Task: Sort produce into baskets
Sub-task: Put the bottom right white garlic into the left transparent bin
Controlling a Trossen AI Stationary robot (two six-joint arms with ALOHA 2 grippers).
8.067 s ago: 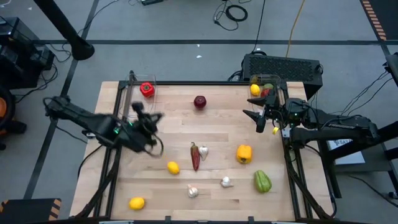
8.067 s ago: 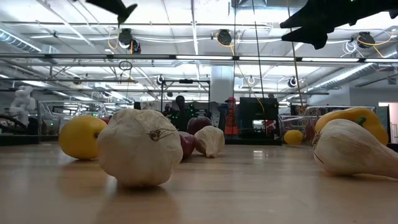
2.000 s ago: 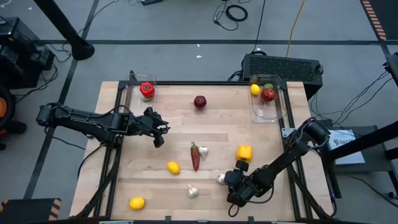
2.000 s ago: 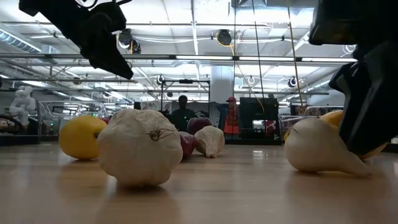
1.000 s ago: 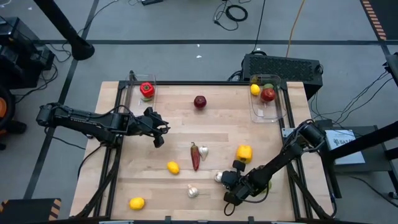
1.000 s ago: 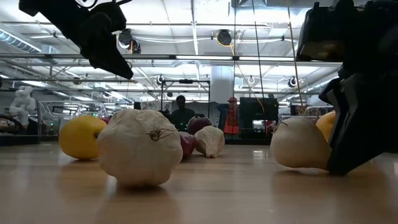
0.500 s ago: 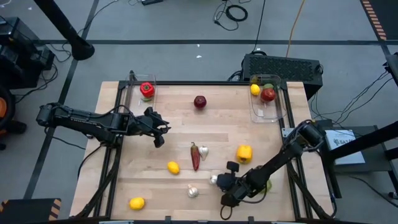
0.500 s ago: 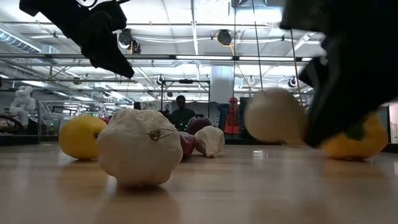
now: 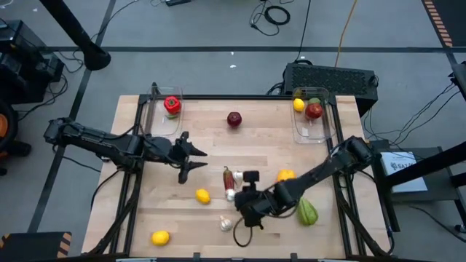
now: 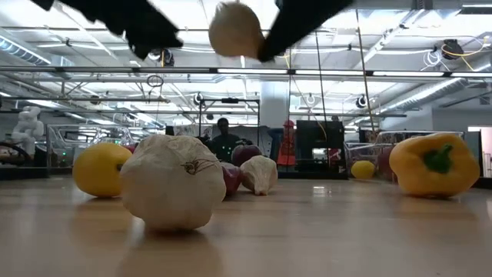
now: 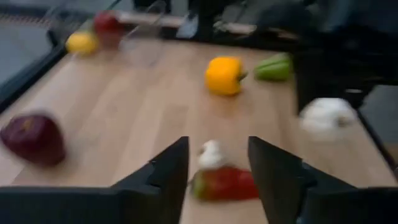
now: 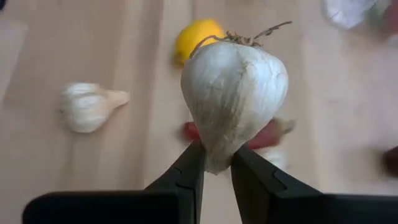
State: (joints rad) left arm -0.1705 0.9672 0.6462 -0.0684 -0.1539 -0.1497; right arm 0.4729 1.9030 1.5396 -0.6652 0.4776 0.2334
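- The right gripper (image 12: 216, 163) pinches a garlic bulb (image 12: 234, 98) between its 2 fingers and holds it in the air above the middle of the table (image 9: 218, 149), over the red chili (image 9: 227, 180).
- In the low view that garlic bulb (image 10: 235, 29) hangs high above the wood, well clear of the produce resting there.
- The left gripper (image 9: 191, 161) hovers above the left-centre of the table with its 2 fingers spread apart and nothing between them.
- Through the left wrist view, the red chili (image 11: 227, 183) and a small garlic clove (image 11: 212, 154) lie on the wood ahead of the fingers.
- Loose on the table: a dark red apple (image 9: 234, 118), a yellow pepper (image 9: 285, 175), a green chayote (image 9: 307, 212), 2 lemons (image 9: 203, 196) (image 9: 160, 237) and another garlic (image 9: 226, 224).
- The left basket (image 9: 164, 113) at the far left corner holds a red pepper (image 9: 172, 105).
- The right basket (image 9: 314, 122) at the far right corner holds a lemon (image 9: 298, 105) and a red apple (image 9: 314, 110).
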